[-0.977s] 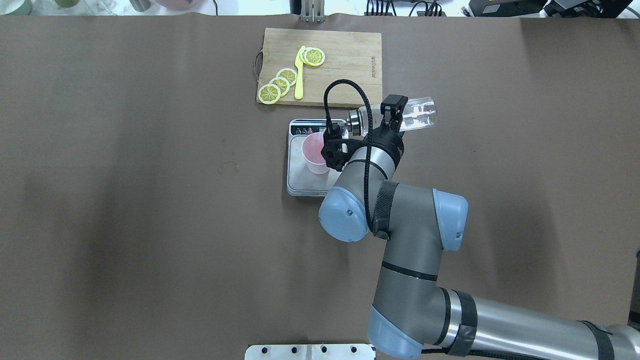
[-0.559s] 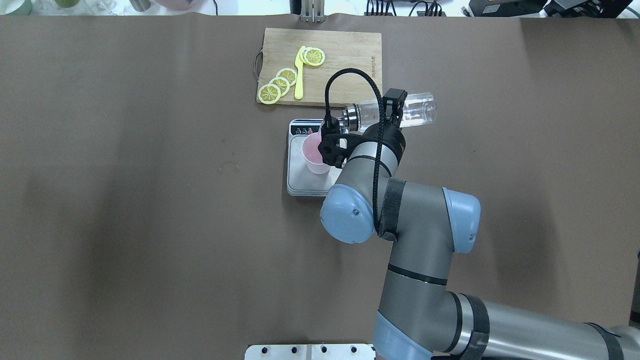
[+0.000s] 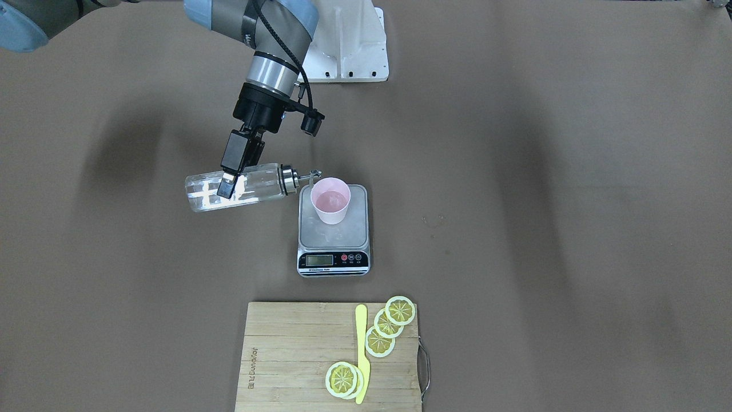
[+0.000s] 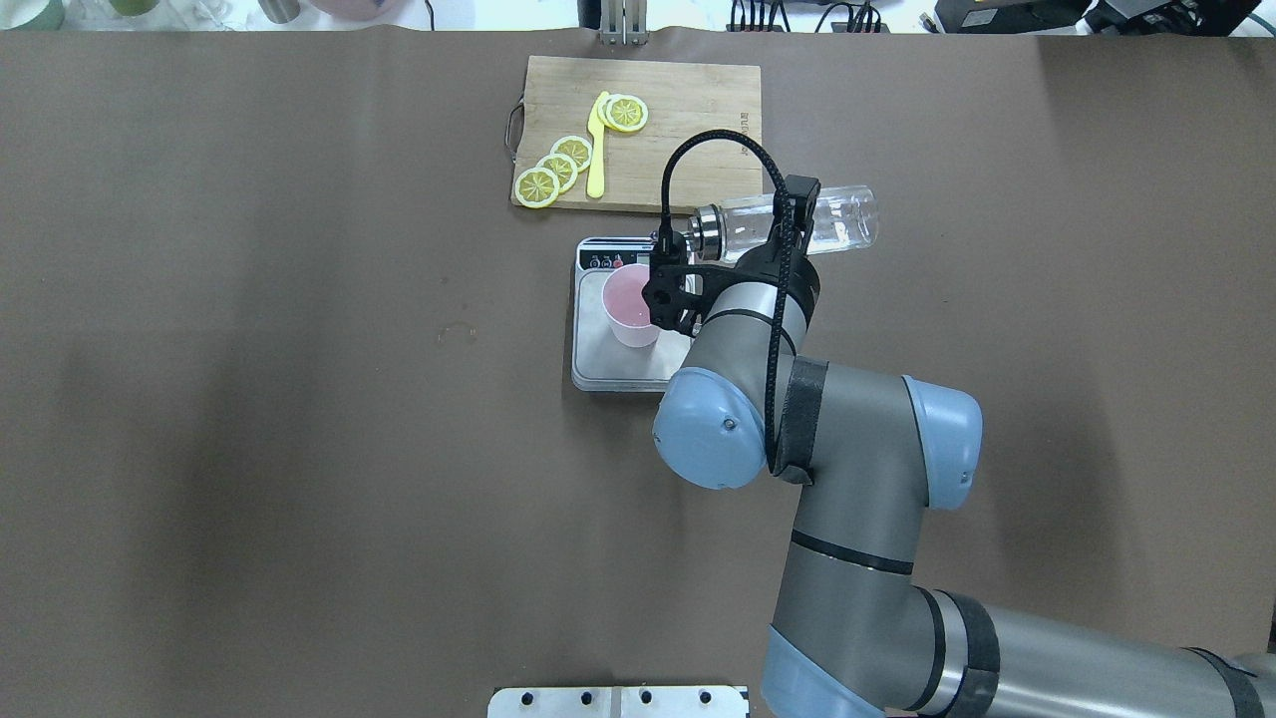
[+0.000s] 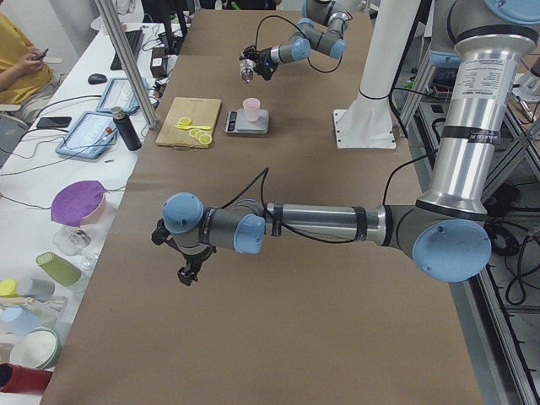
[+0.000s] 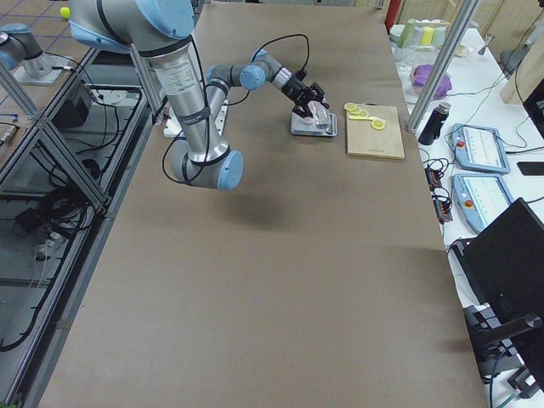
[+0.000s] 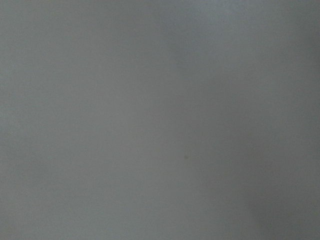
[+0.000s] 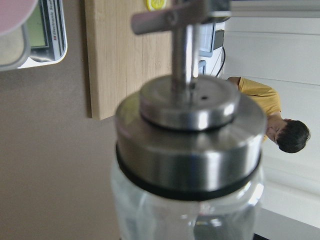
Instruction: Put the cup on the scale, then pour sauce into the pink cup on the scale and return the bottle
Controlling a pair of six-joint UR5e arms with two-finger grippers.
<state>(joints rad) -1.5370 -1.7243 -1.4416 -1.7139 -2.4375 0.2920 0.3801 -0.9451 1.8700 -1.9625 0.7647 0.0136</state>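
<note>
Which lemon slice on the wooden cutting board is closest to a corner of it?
The yellow lemon slice ending the row of three, at the wooden cutting board's handle-side corner facing the steel scale; the others lie further in.

I'm running this from afar in a robotics lab: a long brown paper-covered table (image 4: pixel 299 449) with grey-and-blue industrial arms (image 5: pixel 321 224) on a white pedestal (image 5: pixel 364 126); silver aluminium posts (image 5: pixel 126 63); cabled tablets (image 6: pixel 474 143) on white side benches (image 5: pixel 51 173) — a yellow-shirted person (image 5: pixel 17 51) sits nearby.

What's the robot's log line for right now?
right gripper: shut on glass bottle | glass bottle: held sideways, spout near pink cup rim | pink cup: on scale | left gripper: empty, open or shut unclear
</note>
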